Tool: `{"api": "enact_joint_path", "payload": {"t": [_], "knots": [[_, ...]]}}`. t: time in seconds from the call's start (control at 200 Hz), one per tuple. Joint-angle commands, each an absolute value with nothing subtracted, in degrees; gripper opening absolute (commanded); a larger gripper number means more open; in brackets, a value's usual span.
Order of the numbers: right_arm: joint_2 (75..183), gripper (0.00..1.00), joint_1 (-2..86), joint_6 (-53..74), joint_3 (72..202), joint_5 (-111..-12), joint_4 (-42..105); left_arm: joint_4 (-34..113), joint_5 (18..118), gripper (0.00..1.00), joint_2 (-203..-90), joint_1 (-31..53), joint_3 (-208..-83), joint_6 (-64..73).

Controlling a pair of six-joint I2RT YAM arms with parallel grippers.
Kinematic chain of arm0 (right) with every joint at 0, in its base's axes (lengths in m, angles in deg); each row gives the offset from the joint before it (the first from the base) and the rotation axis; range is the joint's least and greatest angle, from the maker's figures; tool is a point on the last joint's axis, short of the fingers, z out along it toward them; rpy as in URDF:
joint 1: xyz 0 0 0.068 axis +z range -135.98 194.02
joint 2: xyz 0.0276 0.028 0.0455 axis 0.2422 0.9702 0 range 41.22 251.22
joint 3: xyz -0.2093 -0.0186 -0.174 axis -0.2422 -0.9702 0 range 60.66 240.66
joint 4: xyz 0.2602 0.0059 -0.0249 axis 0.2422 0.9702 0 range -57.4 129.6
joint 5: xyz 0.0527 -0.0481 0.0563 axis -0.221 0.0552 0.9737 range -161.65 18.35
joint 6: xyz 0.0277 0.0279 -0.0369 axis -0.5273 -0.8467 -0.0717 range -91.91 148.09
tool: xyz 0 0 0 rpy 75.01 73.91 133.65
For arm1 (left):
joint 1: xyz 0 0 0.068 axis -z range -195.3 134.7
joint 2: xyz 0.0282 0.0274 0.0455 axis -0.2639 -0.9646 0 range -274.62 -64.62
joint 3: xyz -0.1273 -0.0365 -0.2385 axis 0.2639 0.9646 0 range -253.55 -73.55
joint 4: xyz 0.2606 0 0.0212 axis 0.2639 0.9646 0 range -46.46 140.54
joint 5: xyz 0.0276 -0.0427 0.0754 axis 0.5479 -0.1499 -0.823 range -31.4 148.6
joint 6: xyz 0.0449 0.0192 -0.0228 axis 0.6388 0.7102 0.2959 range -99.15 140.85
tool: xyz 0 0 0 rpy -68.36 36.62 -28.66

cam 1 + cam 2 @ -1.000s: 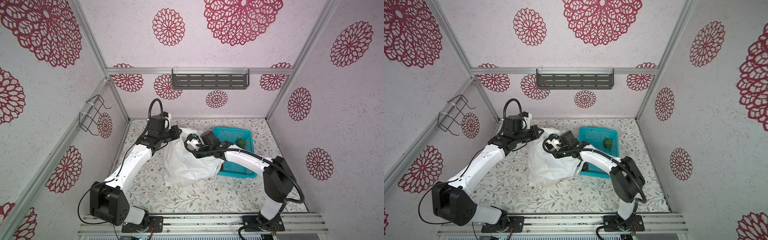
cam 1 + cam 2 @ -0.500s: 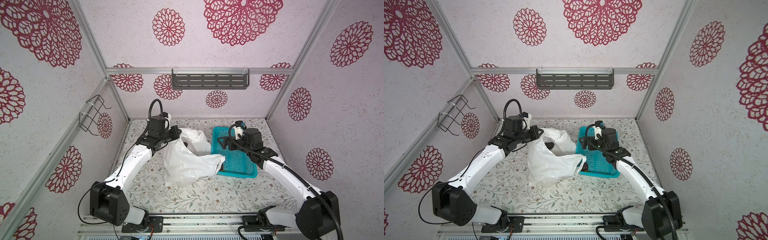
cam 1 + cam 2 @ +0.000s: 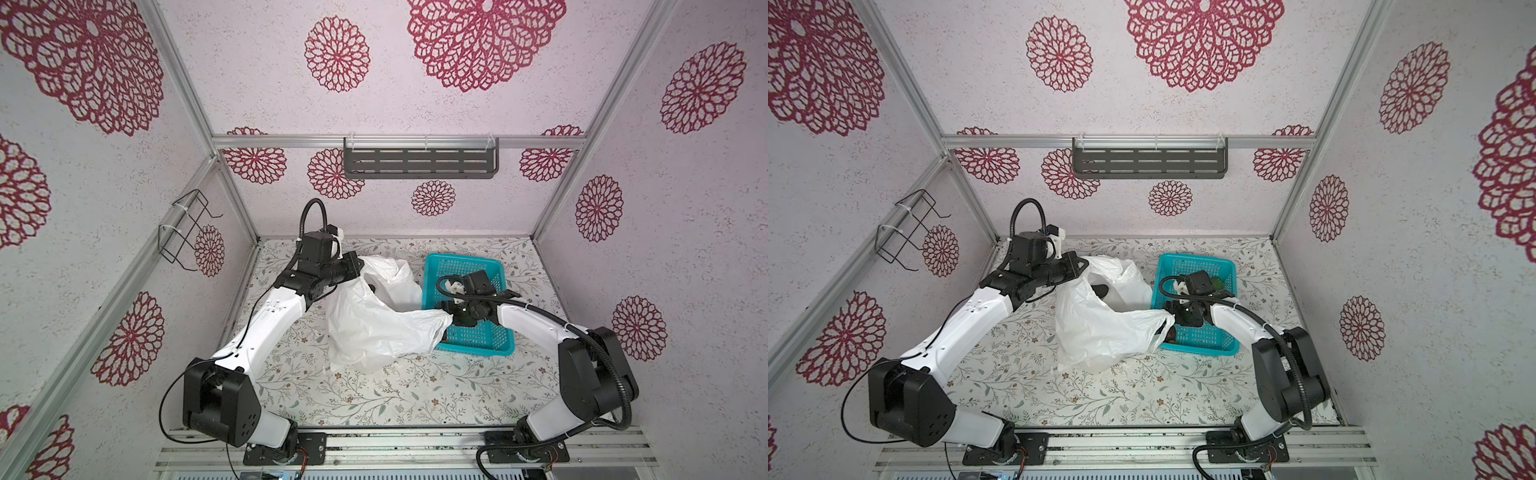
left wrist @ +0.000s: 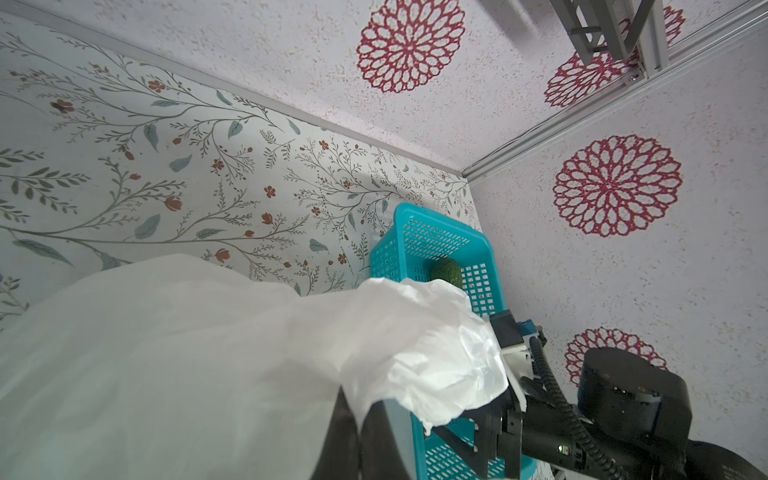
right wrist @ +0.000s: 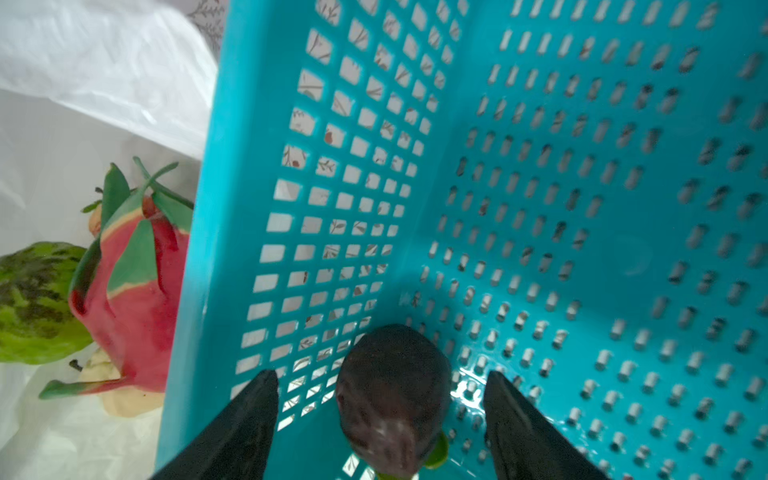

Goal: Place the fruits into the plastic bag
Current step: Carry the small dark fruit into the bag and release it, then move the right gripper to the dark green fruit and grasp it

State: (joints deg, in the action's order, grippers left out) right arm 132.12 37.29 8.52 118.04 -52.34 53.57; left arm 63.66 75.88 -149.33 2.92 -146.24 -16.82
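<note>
- The left gripper [image 3: 354,268] sits at 11 o'clock of the plastic bag [image 3: 374,328]; in the left wrist view its dark, tapered fingers [image 4: 345,440] are pressed together on a fold of the thin film, holding that edge raised
- The plastic bag is white, translucent and crinkled; it slumps in soft folds in the middle of the floral-printed table [image 3: 374,399], and a loop handle [image 3: 1154,318] at its 3 o'clock side reaches the basket's near-left corner
- Inside the bag, the right wrist view shows a bumpy light green fruit [image 5: 33,303], a red-and-green fruit [image 5: 133,282] with pointed leaf-like scales, and a cream lumpy fruit [image 5: 120,399] beneath; all three touch
- The right gripper [image 5: 380,376] is down in the basket's 8 o'clock corner, its matte black wedge-shaped fingers [image 5: 245,424] spread to either side of the near-black fruit [image 5: 390,395], with a gap on each side
- That fruit is smooth and egg-shaped, lying on the basket floor just beside the wall
- The teal basket [image 3: 463,258] is rigid, rectangular plastic, perforated with square holes in the walls and slots in the floor, at 3 o'clock of the bag
- A round dark green fruit [image 4: 446,272] with pebbly skin lies in the basket's 1 o'clock corner, well apart from the right gripper
</note>
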Motion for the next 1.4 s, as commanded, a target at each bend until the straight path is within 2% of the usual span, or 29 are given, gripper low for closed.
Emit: {"api": "enact_joint_path", "payload": {"t": [0.0,0.18,0.225,0.31,0.35,0.495,0.68,0.806,1.001,1.191,1.296,1.396], "knots": [[135.14,0.79,38.73,8.94,118.55,-50.91,55.62,62.14,76.27,0.00,-150.53,2.99,-147.55,-16.77],[140.69,0.73,40.77,8.92,120.00,-52.83,57.27,62.66,76.20,0.00,-150.58,3.02,-147.74,-16.90],[141.46,0.65,41.07,9.08,120.41,-53.41,57.75,62.77,76.07,0.00,-150.42,3.06,-147.64,-16.79],[141.24,0.42,41.17,8.74,120.60,-54.62,57.51,62.84,75.88,0.00,-150.02,2.99,-147.38,-16.59],[140.54,0.36,41.05,8.60,120.82,-55.68,57.41,62.72,75.82,0.00,-149.91,3.02,-147.29,-16.58],[136.21,0.30,40.40,8.91,122.88,-59.08,57.74,62.75,75.85,0.00,-149.85,3.02,-147.20,-16.48],[129.85,0.30,40.37,9.03,128.68,-63.74,58.44,62.65,76.18,0.00,-149.70,2.98,-146.94,-16.33],[128.97,0.32,42.00,11.06,133.15,-59.03,57.83,62.13,76.49,0.00,-149.33,3.02,-146.58,-16.17],[134.37,0.37,48.71,15.17,139.15,-49.60,56.85,62.12,76.67,0.00,-148.49,3.03,-146.33,-15.71],[144.55,0.39,56.17,18.99,148.96,-40.91,57.98,62.15,76.11,0.00,-147.09,3.07,-145.80,-15.01],[149.65,0.51,59.34,22.33,156.43,-38.76,61.68,62.18,75.81,0.00,-146.54,3.08,-145.53,-15.01],[150.71,0.72,60.11,23.15,158.78,-40.56,62.30,62.35,75.55,0.00,-146.19,3.12,-145.27,-14.99]]}}
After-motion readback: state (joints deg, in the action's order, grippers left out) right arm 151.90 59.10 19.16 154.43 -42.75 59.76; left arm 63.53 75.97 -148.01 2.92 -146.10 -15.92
